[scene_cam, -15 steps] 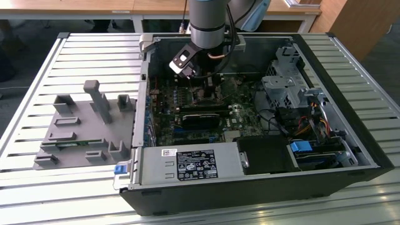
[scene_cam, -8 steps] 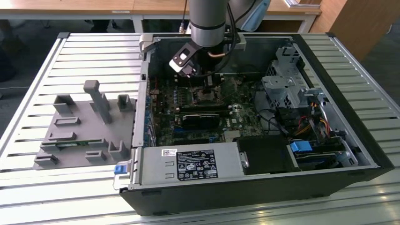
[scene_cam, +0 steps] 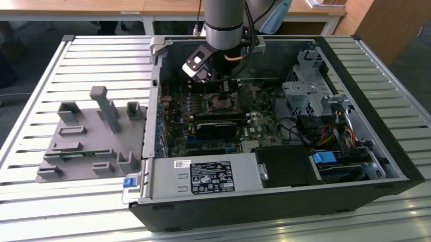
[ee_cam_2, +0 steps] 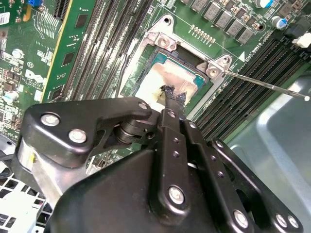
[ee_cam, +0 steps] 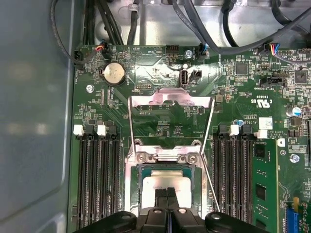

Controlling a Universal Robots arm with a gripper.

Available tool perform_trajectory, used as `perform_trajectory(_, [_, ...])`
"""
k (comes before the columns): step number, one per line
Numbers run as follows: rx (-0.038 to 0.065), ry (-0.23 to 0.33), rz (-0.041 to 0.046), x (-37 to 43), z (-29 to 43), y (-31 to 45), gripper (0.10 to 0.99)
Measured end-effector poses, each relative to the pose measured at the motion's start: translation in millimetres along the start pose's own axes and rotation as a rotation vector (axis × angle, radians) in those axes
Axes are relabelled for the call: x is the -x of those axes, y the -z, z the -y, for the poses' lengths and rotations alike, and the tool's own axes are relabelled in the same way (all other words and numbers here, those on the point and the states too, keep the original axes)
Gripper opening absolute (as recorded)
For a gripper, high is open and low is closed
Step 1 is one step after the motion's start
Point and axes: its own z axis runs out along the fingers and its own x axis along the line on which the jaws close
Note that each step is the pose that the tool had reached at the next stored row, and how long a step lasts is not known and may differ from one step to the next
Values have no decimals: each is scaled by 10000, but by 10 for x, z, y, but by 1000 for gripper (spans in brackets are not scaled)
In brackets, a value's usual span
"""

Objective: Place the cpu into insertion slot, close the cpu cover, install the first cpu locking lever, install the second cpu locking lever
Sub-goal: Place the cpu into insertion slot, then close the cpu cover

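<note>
Wide shot first: a slatted silver metal counter (scene_cam: 67, 201) carries a big black open computer case (scene_cam: 269, 206), and the grey cylindrical robot arm (scene_cam: 227, 22) reaches down into it from above. On the exterior view's left, outside the case, sits a grey moulded plastic fixture (scene_cam: 88, 136) with upright posts. Down inside lies the green motherboard (ee_cam: 243, 87), packed with long black card slots. Now the first wrist view: the thin square metal cpu cover (ee_cam: 170, 99) is swung open, clear of the socket, green board showing through its window. Just beside its hinge is the square dark insertion slot (ee_cam: 167, 156) with its metal rim, and the pale silvery square cpu (ee_cam: 160, 183) is lying in it, right there in both wrist views (ee_cam_2: 155, 80). The black gripper (ee_cam: 167, 194) is over the chip with its two fingers pressed together, nothing between them; in the second wrist view its tip (ee_cam_2: 170, 94) appears to touch the chip's top. A thin steel lever rod (ee_cam_2: 262, 85) angles away from the socket's corner, unlatched.
</note>
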Motion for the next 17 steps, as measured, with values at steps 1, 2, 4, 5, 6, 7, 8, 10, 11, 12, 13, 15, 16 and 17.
perform_trajectory(1, [-2, -1, 1, 0, 0, 3, 106])
perform_trajectory(2, [-2, 0, 1, 0, 0, 8, 106])
perform_trajectory(4, [-2, 0, 0, 0, -1, 16, 106])
perform_trajectory(5, [-2, -1, 0, 0, -2, 22, 106])
perform_trajectory(6, [-2, 0, 0, 0, -2, 29, 106])
perform_trajectory(7, [-2, 0, 0, 0, -3, 37, 106])
perform_trajectory(8, [-2, 0, 0, 0, -3, 45, 106])
perform_trajectory(10, [-2, 0, -1, -1, -4, 56, 106])
perform_trajectory(11, [-4, 1, -1, -1, -6, 61, 106])
perform_trajectory(12, [-5, 0, 0, -1, -6, 67, 106])
perform_trajectory(13, [-7, 0, -1, -1, -7, 73, 106])
perform_trajectory(15, [-12, 0, 0, -1, -8, 82, 106])
perform_trajectory(16, [-13, -1, -1, -1, -9, 88, 106])
perform_trajectory(17, [-17, 0, -1, -1, -9, 93, 106])
